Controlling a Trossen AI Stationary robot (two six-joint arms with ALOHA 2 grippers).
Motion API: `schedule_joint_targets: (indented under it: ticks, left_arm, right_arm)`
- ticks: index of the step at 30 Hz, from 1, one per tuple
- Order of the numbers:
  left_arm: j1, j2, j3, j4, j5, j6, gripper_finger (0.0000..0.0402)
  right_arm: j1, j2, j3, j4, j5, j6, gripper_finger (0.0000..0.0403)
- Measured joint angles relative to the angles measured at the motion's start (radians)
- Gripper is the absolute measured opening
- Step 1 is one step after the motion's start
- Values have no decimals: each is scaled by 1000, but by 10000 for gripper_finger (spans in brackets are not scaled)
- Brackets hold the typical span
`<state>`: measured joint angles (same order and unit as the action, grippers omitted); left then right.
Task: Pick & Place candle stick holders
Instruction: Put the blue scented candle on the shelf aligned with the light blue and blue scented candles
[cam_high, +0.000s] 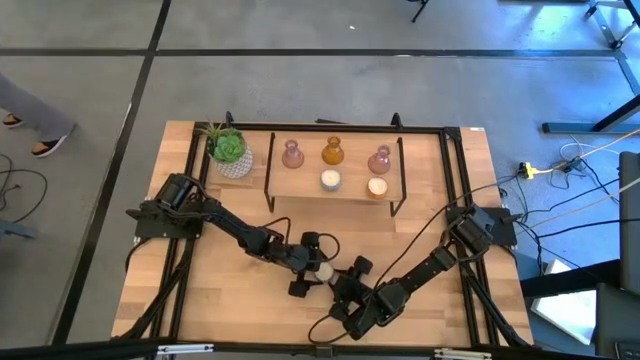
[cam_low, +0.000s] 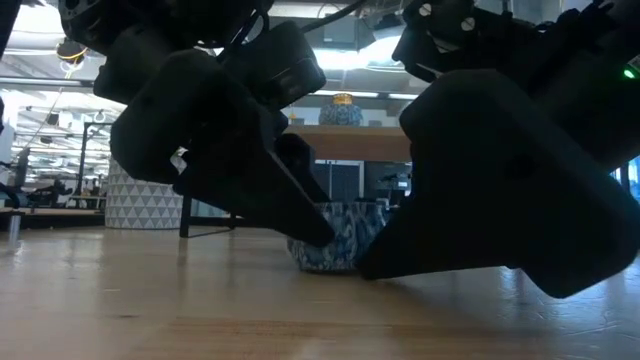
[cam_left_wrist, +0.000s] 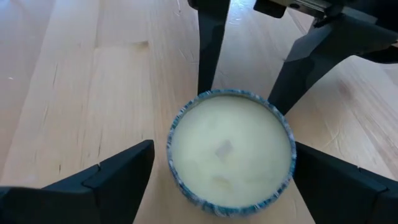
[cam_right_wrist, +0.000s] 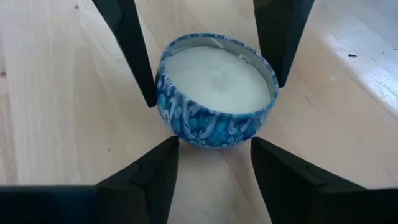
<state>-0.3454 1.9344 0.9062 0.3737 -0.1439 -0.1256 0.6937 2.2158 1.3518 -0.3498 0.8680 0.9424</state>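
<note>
A round tin candle holder (cam_right_wrist: 214, 87) with a blue-and-white patterned wall and cream wax stands on its base on the table near the front middle (cam_high: 322, 271). My left gripper (cam_left_wrist: 224, 152) is open, one finger on each side of the tin. My right gripper (cam_right_wrist: 214, 142) is open and comes from the opposite side, its fingertips beside the tin's base. Two pink glass holders (cam_high: 292, 154) (cam_high: 380, 160), an amber one (cam_high: 333, 152) and two cream votives (cam_high: 330, 180) (cam_high: 377, 186) stand on a raised wooden shelf at the back. My left gripper has one finger (cam_left_wrist: 336, 180) right at the tin's wall (cam_left_wrist: 290, 155); I cannot tell whether it touches. The other finger (cam_left_wrist: 118, 180) is a small gap away. My right gripper's fingertips (cam_right_wrist: 155, 168) are close to the tin's base; I cannot tell whether they touch.
A green plant in a white patterned pot (cam_high: 230, 150) stands at the back left. The shelf (cam_high: 350, 192) has thin black upright bars (cam_high: 270, 170) at its ends. Bare wood (cam_high: 240, 300) lies left of the grippers. In the low view both grippers (cam_low: 240, 150) crowd around the tin (cam_low: 330, 250).
</note>
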Motion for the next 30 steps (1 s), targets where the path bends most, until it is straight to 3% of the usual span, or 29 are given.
schedule_joint_targets:
  ticks: [30]
  left_arm:
    - [-1,0,0,-60,-19,8,363]
  right_arm:
    - [-19,-5,0,86,10,-87,204]
